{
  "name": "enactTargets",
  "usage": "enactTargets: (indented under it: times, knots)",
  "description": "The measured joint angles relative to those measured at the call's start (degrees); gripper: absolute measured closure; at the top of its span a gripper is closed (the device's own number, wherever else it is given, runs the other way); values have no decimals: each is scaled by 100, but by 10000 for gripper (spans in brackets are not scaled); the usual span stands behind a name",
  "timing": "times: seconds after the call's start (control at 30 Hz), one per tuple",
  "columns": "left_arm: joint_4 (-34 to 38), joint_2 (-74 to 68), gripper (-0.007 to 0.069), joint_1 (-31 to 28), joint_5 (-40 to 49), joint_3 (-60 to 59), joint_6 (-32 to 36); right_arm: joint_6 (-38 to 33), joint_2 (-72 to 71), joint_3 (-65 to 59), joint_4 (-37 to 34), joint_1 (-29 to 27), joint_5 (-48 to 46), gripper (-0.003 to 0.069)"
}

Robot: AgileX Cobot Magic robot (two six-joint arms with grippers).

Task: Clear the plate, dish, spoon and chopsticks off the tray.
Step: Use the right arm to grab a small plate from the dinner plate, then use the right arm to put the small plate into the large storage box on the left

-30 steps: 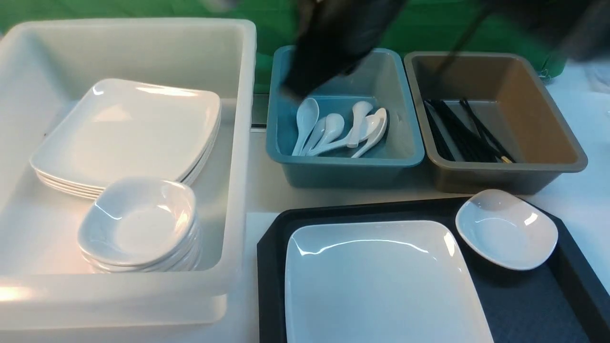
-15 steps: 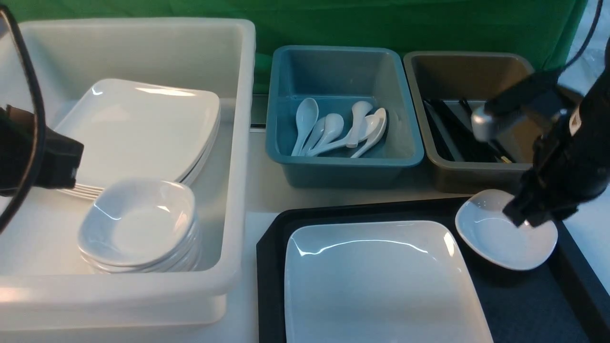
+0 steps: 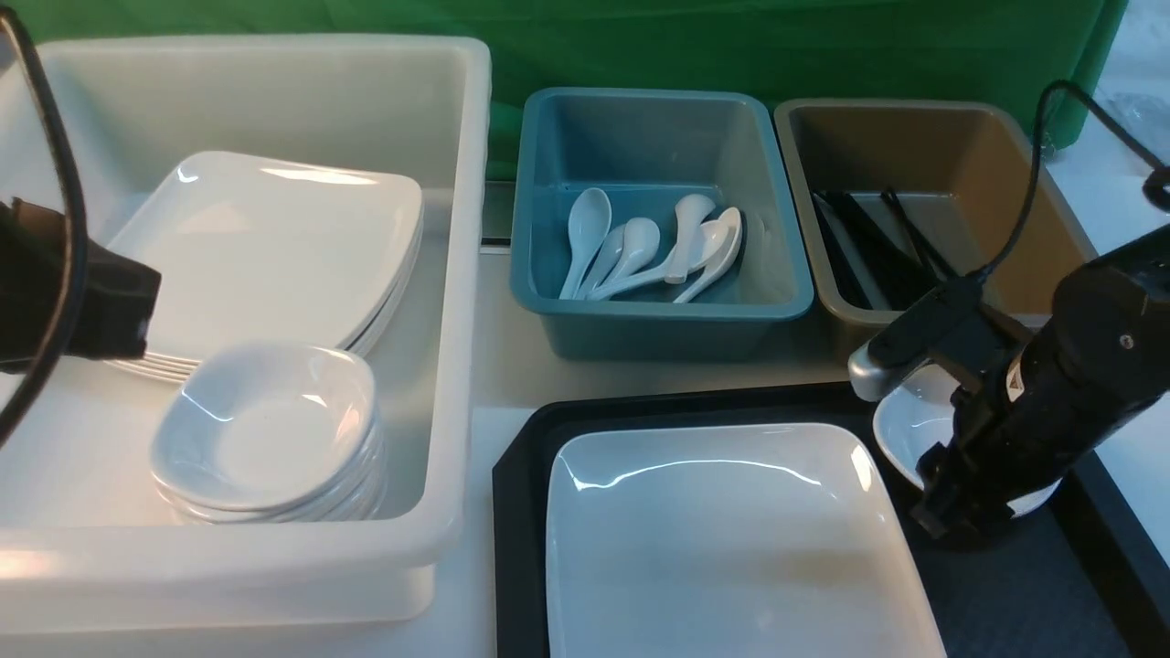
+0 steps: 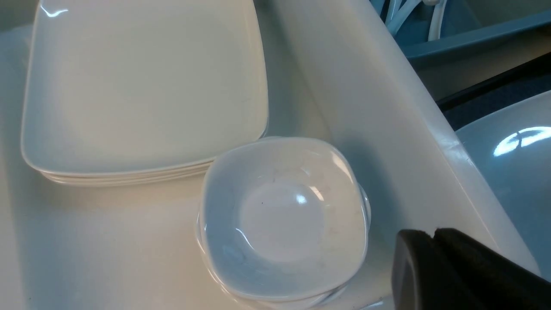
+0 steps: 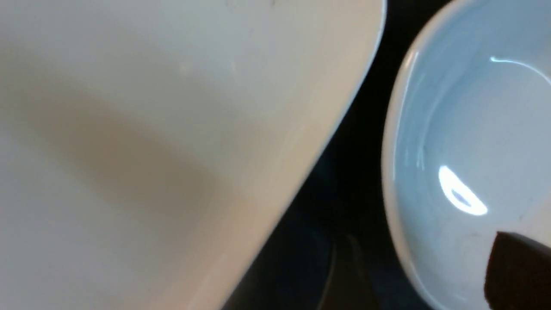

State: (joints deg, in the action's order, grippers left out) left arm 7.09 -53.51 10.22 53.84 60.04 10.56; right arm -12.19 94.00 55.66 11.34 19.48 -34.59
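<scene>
From the front I see the plate [image 3: 731, 548] lying flat on the left part of the tray [image 3: 521, 475], with the dish [image 3: 905, 425] at the tray's far right corner, just beside the plate. My right claw [image 3: 946, 516] is down over the dish's near edge and hides most of it; from here I cannot tell how its jaws stand. Spoons [image 3: 640, 247] lie in the blue bin [image 3: 658, 324] and chopsticks [image 3: 877, 247] in the brown bin [image 3: 996, 183], both beyond the tray. The left arm hangs over the white bin [image 3: 457, 274], well apart from the tray. On the left wrist camera the left claw [image 4: 430, 241] is closed on nothing, just beside a stack of dishes [image 4: 284, 215] and near stacked plates [image 4: 142, 86] inside that bin. On the right wrist camera one finger [image 5: 521, 271] shows over the inside of the dish, near its rim, with a strip of bare tray between dish and plate; the other finger is a dark blur over that strip, so the claw is partly open.
</scene>
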Motion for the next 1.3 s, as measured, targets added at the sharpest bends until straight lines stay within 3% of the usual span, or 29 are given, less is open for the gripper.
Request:
enactTargets:
  times: [0.27, 0.47, 0.57, 0.97, 1.17, 1.3]
  knots:
    - [0, 0, 608, 0, 5, 0, 0, 85, 442, -2, 401, 0, 206, 218]
    - [0, 0, 608, 0, 5, 0, 0, 194, 514, -2, 427, 0, 486, 461]
    - [0, 0, 608, 0, 5, 0, 0, 195, 486, 4, 440, 7, 536, 537]
    - [0, 0, 608, 0, -1, 0, -92, 423, -933, 517, -51, 225, -485, 594]
    - [0, 0, 608, 0, -18, 0, -251, 423, -1613, 1315, -286, 641, -628, 594]
    - [0, 0, 608, 0, -53, 0, -622, 247, -1559, 2165, -821, 1279, -423, 594]
